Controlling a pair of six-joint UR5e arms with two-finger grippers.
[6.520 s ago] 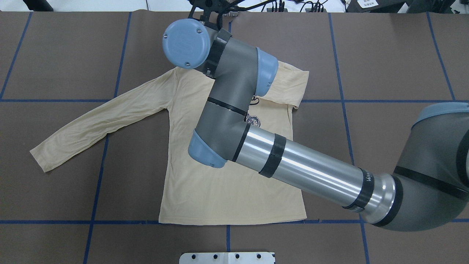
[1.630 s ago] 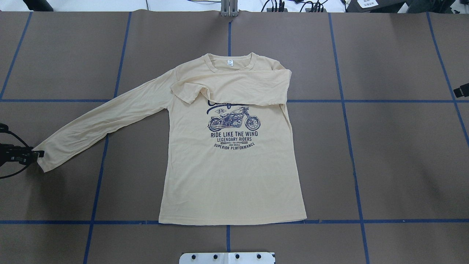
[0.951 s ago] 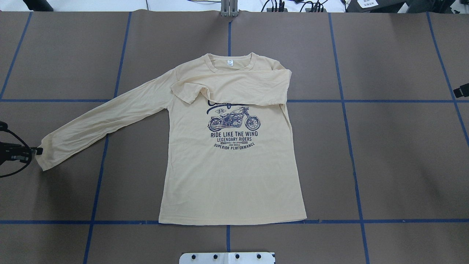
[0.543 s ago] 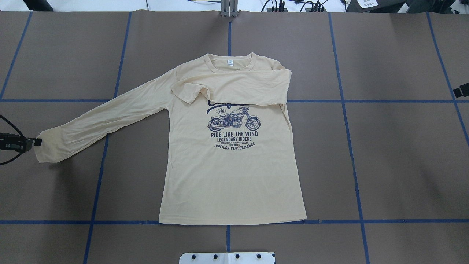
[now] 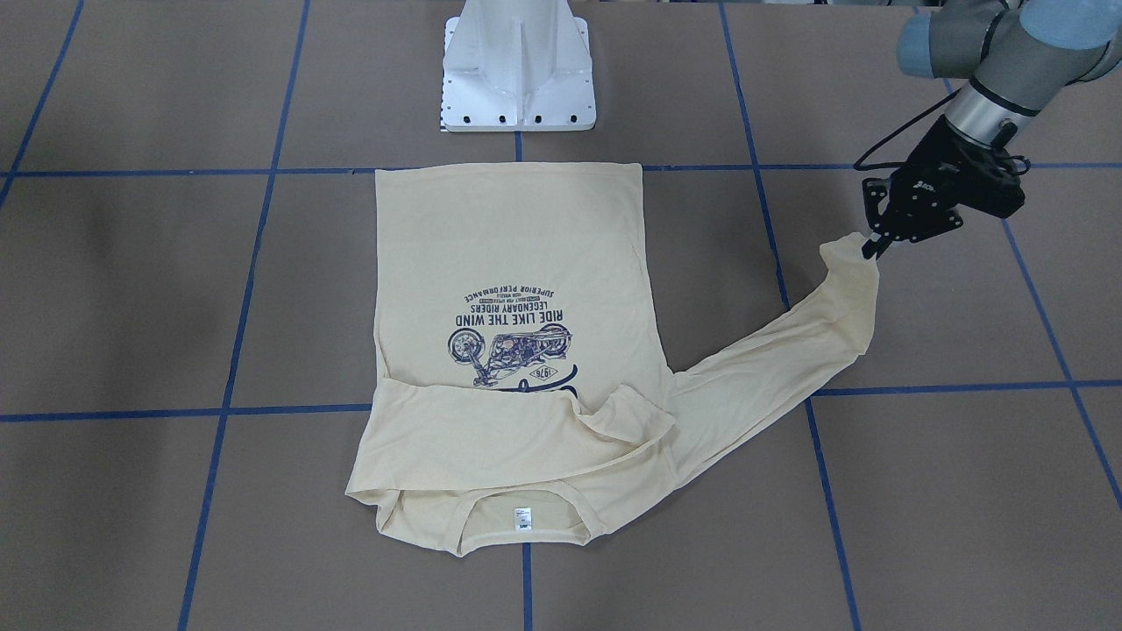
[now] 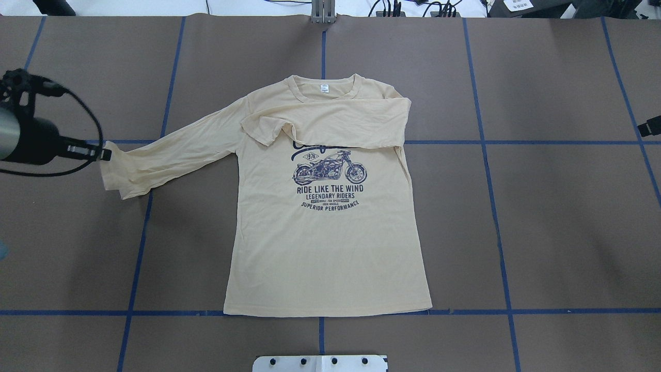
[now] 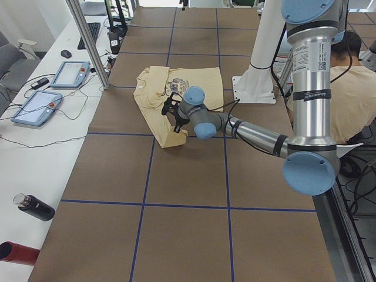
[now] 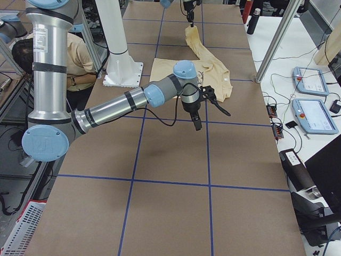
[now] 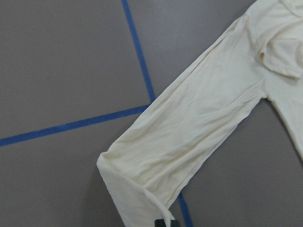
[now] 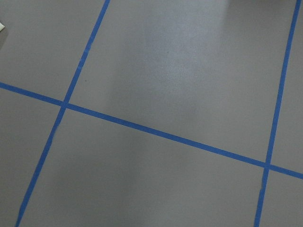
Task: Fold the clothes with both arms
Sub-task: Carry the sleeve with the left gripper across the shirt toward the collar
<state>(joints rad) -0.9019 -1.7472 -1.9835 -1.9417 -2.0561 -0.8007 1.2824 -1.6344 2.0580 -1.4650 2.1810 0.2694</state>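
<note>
Clamping the sleeve cuff (image 6: pixel 113 178) at the overhead frame's centre left, the left gripper (image 6: pixel 105 154) has the shirt (image 6: pixel 325 248) flat mid-frame to its right along the sleeve's axis; right gripper (image 6: pixel 649 126), far right, empty, open-or-closed state unreadable

I saw the T-shirt (image 6: pixel 330 248) was thin, matt jersey cloth, softly creased. The bench (image 6: pixel 542 232) wore dull brown paper; the left arm (image 5: pixel 1017 61) showed smooth grey metal.
</note>
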